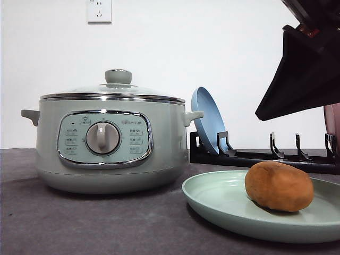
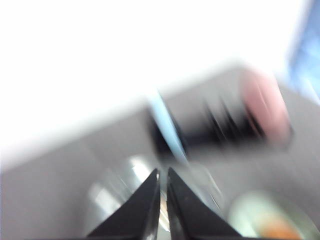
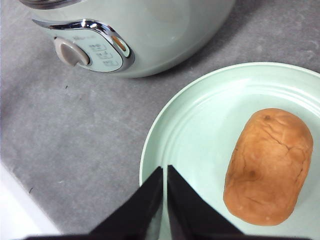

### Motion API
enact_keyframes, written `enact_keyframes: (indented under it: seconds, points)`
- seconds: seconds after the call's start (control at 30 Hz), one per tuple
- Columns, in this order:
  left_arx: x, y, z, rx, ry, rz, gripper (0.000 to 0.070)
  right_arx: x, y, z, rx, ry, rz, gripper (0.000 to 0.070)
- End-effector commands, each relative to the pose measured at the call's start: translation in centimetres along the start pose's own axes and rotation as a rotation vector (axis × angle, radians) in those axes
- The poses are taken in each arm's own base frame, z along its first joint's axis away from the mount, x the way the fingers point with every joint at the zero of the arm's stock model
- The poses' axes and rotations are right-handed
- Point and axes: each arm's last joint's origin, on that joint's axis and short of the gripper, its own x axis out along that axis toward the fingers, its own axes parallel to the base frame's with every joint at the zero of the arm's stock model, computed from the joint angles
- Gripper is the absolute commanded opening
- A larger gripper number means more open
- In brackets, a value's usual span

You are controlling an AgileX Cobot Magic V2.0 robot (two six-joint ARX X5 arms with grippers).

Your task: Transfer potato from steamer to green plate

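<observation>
The orange-brown potato lies on the pale green plate at the front right of the table. To its left stands the sage-green steamer with its glass lid on. In the right wrist view my right gripper is shut and empty above the plate's rim, with the potato off to one side and the steamer beyond. The left wrist view is motion-blurred; my left gripper is shut with nothing in it, high over the table, and the green plate with the potato shows faintly.
A black dish rack behind the green plate holds a blue plate upright, and a pink plate at the right edge. My right arm's dark body hangs at the upper right. The tabletop is grey.
</observation>
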Motion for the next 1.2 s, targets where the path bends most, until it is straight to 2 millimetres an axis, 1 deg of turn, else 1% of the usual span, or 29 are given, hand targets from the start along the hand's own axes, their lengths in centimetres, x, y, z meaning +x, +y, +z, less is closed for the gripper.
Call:
enact_keyframes:
  seconds: [0.0, 0.1, 0.2, 0.3, 0.43, 0.6, 0.8, 1.0, 1.17]
  points:
    - [-1.5, 0.3, 0.1, 0.007, -0.080, 0.054, 0.0015, 0.0, 0.2, 0.2, 0.003, -0.008, 0.005, 0.0000]
    - [-4.2, 0.5, -1.2, 0.024, -0.163, 0.172, 0.0015, 0.0, 0.2, 0.2, 0.002, -0.008, 0.005, 0.0000]
    - [-6.1, 0.6, -3.2, 0.033, -0.224, 0.340, 0.0015, 0.0, 0.2, 0.2, 0.003, -0.008, 0.005, 0.0000]
    - [-7.4, 0.3, -6.0, 0.036, -0.267, 0.490, 0.0015, 0.0, 0.2, 0.2, 0.002, -0.008, 0.005, 0.0000]
    - [-7.9, -0.2, -10.1, 0.036, -0.301, 0.615, 0.0015, 0.0, 0.2, 0.2, 0.002, -0.008, 0.005, 0.0000]
    - [-7.1, -0.5, -15.7, 0.029, -0.295, 0.667, 0.0015, 0.0, 0.2, 0.2, 0.002, -0.008, 0.005, 0.0000]
    - [-5.4, -0.5, -21.7, 0.011, -0.243, 0.665, 0.0015, 0.0, 0.2, 0.2, 0.002, -0.008, 0.005, 0.0000]
    - [-3.9, -0.4, -26.4, -0.014, -0.166, 0.655, 0.0015, 0.0, 0.2, 0.2, 0.003, -0.008, 0.005, 0.0000]
    - [-3.0, -0.5, -29.4, -0.028, -0.124, 0.650, 0.0015, 0.0, 0.2, 0.2, 0.002, -0.008, 0.005, 0.0000]
